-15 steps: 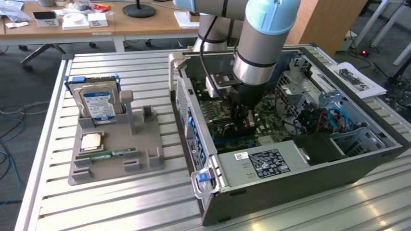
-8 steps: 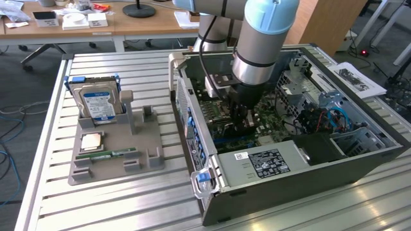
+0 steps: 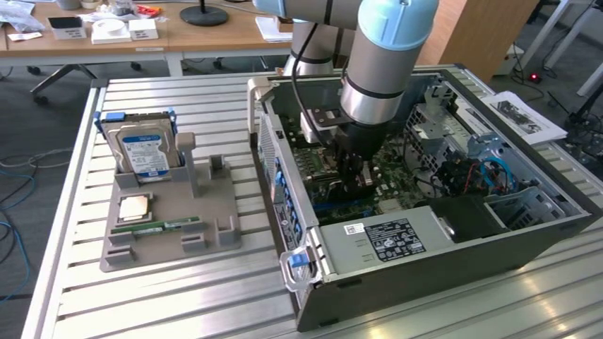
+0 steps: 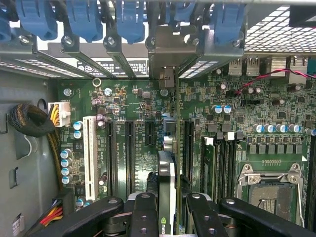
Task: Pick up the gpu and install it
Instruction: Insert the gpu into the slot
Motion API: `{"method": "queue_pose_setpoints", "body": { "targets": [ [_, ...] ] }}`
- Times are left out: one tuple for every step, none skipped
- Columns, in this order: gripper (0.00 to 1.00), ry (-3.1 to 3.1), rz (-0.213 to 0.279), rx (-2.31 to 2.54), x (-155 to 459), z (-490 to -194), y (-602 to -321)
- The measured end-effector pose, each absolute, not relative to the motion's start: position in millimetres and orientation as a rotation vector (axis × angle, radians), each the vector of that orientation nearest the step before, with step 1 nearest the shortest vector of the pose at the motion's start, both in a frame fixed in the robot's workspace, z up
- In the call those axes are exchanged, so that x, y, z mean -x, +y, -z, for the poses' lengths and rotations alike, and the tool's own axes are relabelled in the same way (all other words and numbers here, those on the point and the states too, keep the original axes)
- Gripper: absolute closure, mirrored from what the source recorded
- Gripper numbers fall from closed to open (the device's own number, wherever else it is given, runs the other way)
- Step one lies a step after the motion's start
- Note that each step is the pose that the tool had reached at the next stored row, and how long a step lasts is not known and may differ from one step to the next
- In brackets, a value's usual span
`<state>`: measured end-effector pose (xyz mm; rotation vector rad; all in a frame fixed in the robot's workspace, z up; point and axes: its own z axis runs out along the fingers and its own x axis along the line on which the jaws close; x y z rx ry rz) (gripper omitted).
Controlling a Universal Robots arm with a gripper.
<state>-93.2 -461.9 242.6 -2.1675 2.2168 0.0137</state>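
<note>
Slatted metal bench (image 3: 188, 296), open PC case (image 3: 424, 268) on it; my claw (image 4: 170, 207) is down inside the case, fingers (image 4: 143, 212) pinching the gpu (image 4: 168, 177) edge-on, card hanging straight below the claw over the motherboard (image 4: 133, 103). I judge this the install step: the bracket end sits toward the rear slot opening, card just above a long slot, not visibly seated. Next move calls for edge-to-slot alignment, then a straight, even press.

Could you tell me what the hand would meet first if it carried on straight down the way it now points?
Probably the motherboard: the hand, shut on the gpu, points into the computer case, so the card's lower edge would likely land there first. Depth is unclear.
</note>
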Motion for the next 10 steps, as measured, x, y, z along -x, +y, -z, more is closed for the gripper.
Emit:
{"method": "queue_pose_setpoints", "body": {
  "targets": [
    [0.73, 2.217, -0.014, 2.167, 93.2, -242.6, -461.8],
    [0.73, 2.217, -0.014, 2.168, 93.2, -242.6, -461.9],
    [0.73, 2.217, -0.014, 2.167, 93.2, -242.6, -461.9],
    [0.73, 2.217, -0.014, 2.167, 93.2, -242.6, -461.8],
    [0.73, 2.217, -0.014, 2.167, 93.2, -242.6, -461.9],
    [0.73, 2.217, -0.015, 2.167, 93.3, -242.5, -461.7],
    [0.72, 2.217, -0.016, 2.166, 93.6, -242.3, -461.6],
    [0.66, 2.217, -0.014, 2.166, 93.6, -242.3, -461.7],
    [0.66, 2.217, -0.014, 2.167, 93.4, -242.5, -461.8],
    [0.60, 2.217, -0.014, 2.167, 93.2, -242.6, -461.8]
  ]
}}
